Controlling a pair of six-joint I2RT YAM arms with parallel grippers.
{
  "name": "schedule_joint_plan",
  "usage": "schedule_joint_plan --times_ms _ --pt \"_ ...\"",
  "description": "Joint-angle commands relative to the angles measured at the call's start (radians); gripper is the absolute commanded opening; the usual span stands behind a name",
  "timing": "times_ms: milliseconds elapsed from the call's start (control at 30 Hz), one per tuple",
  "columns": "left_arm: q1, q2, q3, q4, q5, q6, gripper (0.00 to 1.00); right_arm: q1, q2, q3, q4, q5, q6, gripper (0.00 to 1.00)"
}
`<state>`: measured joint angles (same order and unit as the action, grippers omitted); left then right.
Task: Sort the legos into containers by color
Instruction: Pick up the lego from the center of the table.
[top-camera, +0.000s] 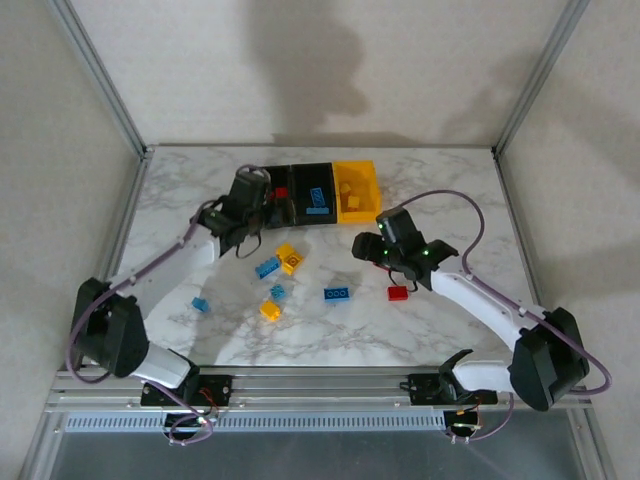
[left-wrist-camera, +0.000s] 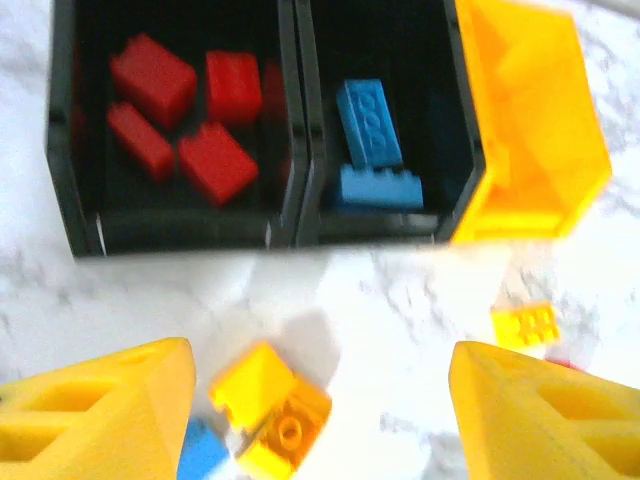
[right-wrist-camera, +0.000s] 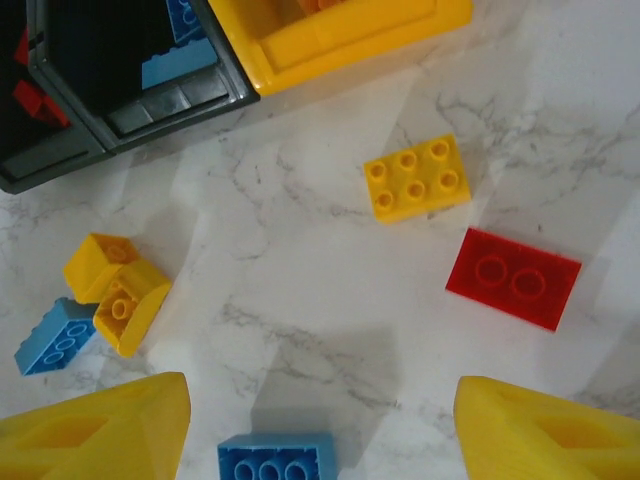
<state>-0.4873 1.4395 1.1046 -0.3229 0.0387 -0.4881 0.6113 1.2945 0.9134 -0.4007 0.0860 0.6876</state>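
Two spread, empty: left tool (left-wrist-camera: 320, 400) by containers (left-wrist-camera: 190, 232) front edge, right tool (right-wrist-camera: 320, 425) over legos (right-wrist-camera: 415, 178).

White marble-patterned table (top-camera: 450, 190) between plain beige walls (top-camera: 320, 60), aluminium frame posts (top-camera: 100, 75) at the corners.

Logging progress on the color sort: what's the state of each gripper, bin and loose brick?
Left gripper: open, empty.
Right gripper: open, empty.
Left black bin: holds red legos.
Middle black bin: holds blue legos.
Yellow bin: holds yellow legos.
Red lego: loose, studs down.
Six-stud yellow lego: loose, studs up.
Yellow pair: loose, tilted, touching.
Blue lego beside the pair: loose.
Near blue lego: loose.
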Motion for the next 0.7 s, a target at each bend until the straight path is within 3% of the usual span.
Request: schedule_joint_plan --times_ms 0,233,433,667 --pt "-0.035 -0.091 -0.121 0.066 0.004 -0.084 0.68 -0.013 0.055 0.070 -0.036 0.024 -0.081 0.70" --pt "-0.082 -0.263 -0.349 0.106 -0.011 -0.184 0.69 -0.077 0.210 0.153 -0.043 0.034 -0.176 0.71" --pt "-0.097 -0.310 -0.396 0.102 -0.022 -0.199 0.70 -0.116 0.376 0.209 -0.041 0.082 -0.257 0.72" --pt "-0.112 -0.289 -0.405 0.124 -0.017 -0.217 0.70 -0.116 0.467 0.238 0.009 0.044 -0.296 0.73"
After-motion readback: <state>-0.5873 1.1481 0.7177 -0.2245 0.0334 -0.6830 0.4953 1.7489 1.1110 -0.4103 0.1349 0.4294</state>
